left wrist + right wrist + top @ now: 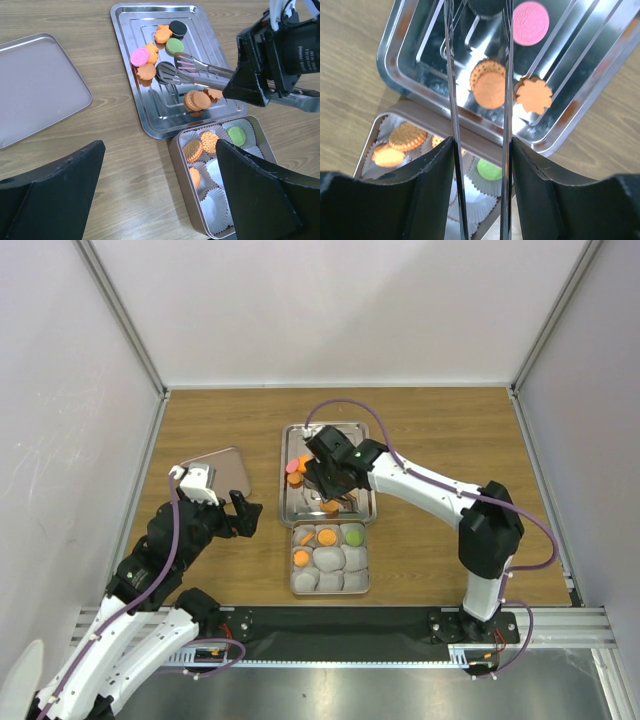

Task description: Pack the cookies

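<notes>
The cookies lie partly on a steel tray: pink, green, black and an orange sandwich cookie. Others sit in paper cups in the cookie box: three orange ones and a green one. My right gripper is shut on metal tongs. The tong arms stand apart over the tray, straddling the orange cookie, with tips near a black cookie. My left gripper hangs open over the table left of the box, holding nothing.
The box's flat lid lies on the wooden table to the left of the tray, just behind my left arm. The box sits directly in front of the tray. White walls enclose the table on three sides.
</notes>
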